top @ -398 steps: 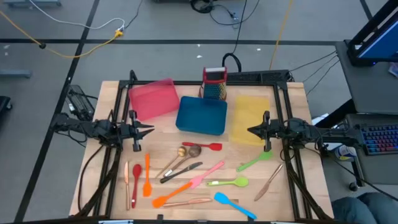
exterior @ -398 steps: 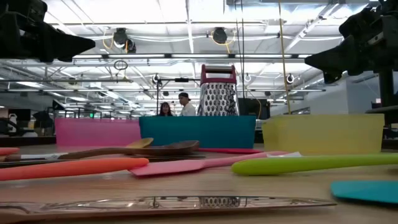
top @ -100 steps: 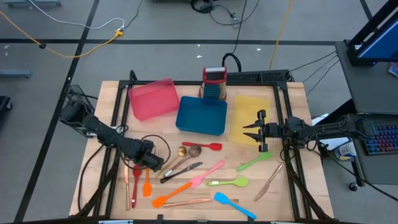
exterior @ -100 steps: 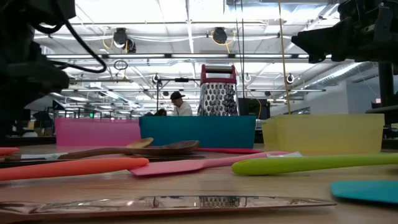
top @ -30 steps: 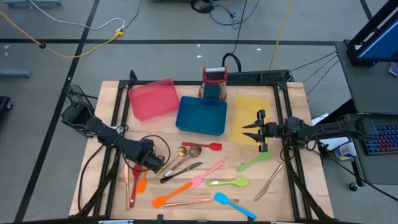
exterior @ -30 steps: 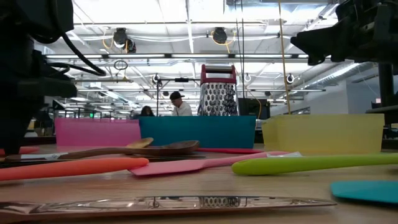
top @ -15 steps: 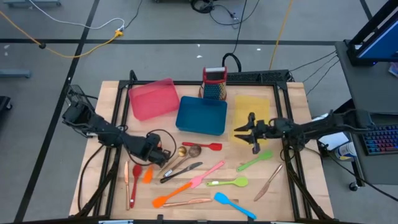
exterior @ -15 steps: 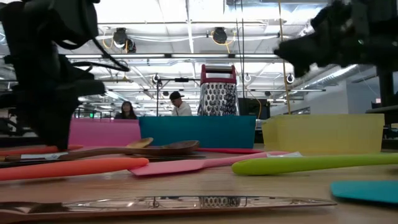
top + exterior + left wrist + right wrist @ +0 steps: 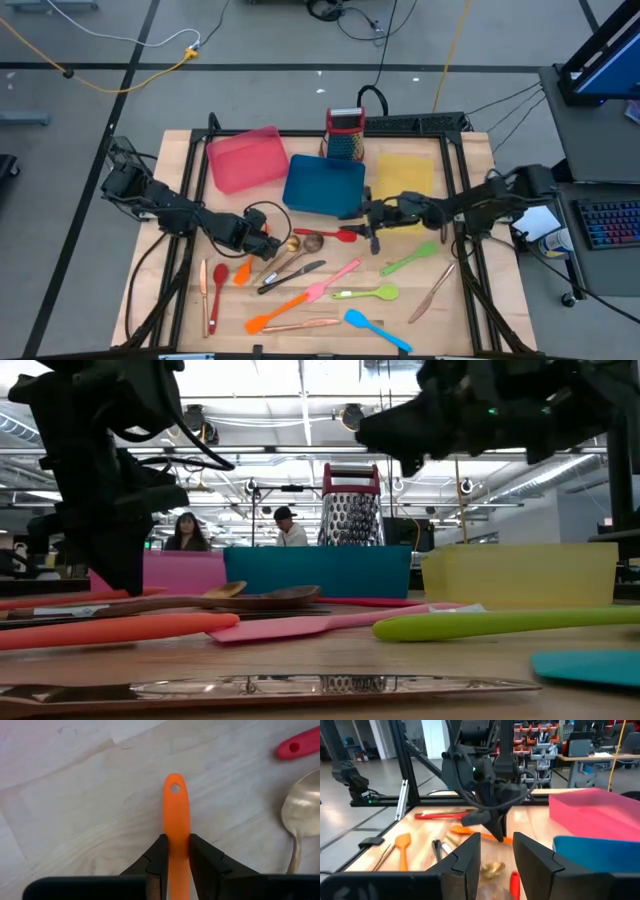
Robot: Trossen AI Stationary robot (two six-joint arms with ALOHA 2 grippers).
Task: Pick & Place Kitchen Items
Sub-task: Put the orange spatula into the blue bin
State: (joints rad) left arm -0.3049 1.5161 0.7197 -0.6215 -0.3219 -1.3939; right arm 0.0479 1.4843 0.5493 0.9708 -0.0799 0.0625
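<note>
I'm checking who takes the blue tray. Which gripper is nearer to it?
Right. The right gripper hovers open just off the blue tray's front corner; the left gripper is farther off, shut on the orange spatula.

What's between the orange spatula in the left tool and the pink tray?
Nothing visible. The left tool grips the orange spatula; only bare table lies between it and the pink tray.
</note>
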